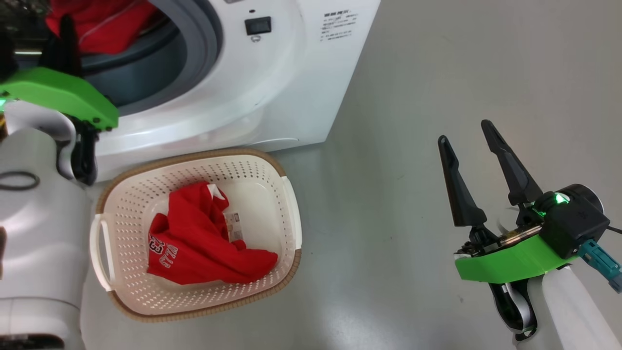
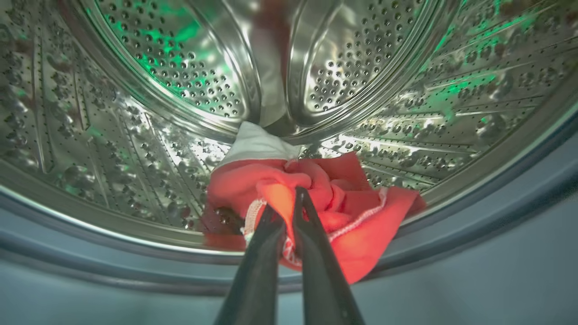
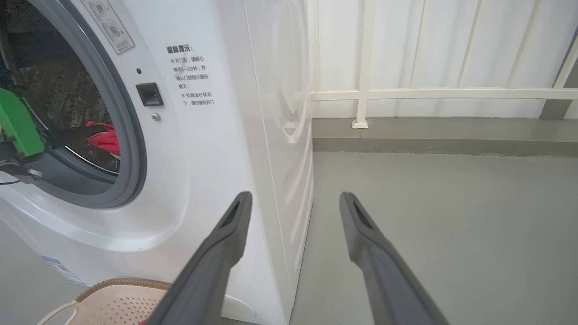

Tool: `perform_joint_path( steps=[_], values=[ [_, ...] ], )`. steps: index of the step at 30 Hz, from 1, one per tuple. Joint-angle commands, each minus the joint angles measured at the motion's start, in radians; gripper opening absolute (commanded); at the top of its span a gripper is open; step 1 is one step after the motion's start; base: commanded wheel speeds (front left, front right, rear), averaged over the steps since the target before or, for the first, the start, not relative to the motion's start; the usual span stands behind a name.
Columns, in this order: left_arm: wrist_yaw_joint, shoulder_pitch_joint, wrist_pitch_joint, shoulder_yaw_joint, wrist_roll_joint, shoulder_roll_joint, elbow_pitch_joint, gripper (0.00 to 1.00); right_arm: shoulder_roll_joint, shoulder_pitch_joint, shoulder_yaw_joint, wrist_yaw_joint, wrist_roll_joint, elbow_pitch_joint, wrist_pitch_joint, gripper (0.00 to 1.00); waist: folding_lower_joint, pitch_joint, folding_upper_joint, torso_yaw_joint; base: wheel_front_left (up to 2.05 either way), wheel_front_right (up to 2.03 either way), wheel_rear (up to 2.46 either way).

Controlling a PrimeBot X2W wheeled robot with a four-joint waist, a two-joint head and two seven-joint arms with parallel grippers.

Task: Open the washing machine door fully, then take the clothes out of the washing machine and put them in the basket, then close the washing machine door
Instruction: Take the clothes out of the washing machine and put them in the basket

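The washing machine (image 1: 252, 92) stands with its round opening uncovered; the washing machine door is out of view. My left gripper (image 2: 284, 201) reaches into the steel drum (image 2: 158, 90) and is shut on a bunched red garment with white stitching (image 2: 347, 216) lying at the drum's front lip. In the head view, the left gripper (image 1: 65, 29) sits at the opening beside red clothes (image 1: 102, 24). Another red garment with white lettering (image 1: 204, 238) lies in the basket (image 1: 272, 170) on the floor before the machine. My right gripper (image 1: 464, 132) hovers open and empty over the floor to the right.
A grey rubber ring (image 2: 496, 225) frames the drum mouth. In the right wrist view, the right gripper (image 3: 295, 197) points at the machine's front corner (image 3: 271, 180), with the basket rim (image 3: 122, 284) below, grey floor (image 3: 429, 203) and a white railed wall (image 3: 429, 93) beyond.
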Motion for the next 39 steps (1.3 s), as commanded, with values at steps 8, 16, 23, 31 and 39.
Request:
perform_joint_path(
  steps=[8, 16, 23, 31, 39],
  values=[
    [-0.013, 0.186, -0.020, 0.058, 0.019, 0.039, -0.318, 0.00, -0.005, 0.020, 0.028, 0.006, -0.004, -0.009, -0.006, 1.00, 0.0000, -0.060, 0.0000, 0.028, 0.00, 0.00, 0.00],
    [-0.009, 0.356, -0.021, 0.107, 0.059, 0.011, -0.541, 0.00, -0.010, 0.029, 0.033, 0.006, -0.002, -0.005, -0.006, 1.00, 0.0000, -0.099, 0.0000, 0.039, 0.00, 0.00, 0.00],
    [-0.013, 0.491, -0.021, 0.127, 0.082, -0.017, -0.708, 0.00, -0.013, 0.043, 0.042, 0.006, 0.004, 0.005, -0.006, 1.00, 0.0000, -0.151, 0.0000, 0.038, 0.00, 0.00, 0.00],
    [-0.012, 0.638, -0.021, 0.150, 0.108, -0.044, -0.877, 0.00, -0.015, 0.067, 0.045, 0.006, 0.012, 0.013, -0.006, 1.00, 0.0000, -0.214, 0.0000, 0.032, 0.00, 0.00, 0.00],
    [0.004, 0.770, -0.021, 0.160, 0.115, -0.073, -1.055, 0.00, -0.011, 0.091, 0.047, 0.006, 0.016, 0.023, -0.006, 1.00, 0.0000, -0.268, 0.0000, 0.034, 0.00, 0.00, 0.00]
  ],
)
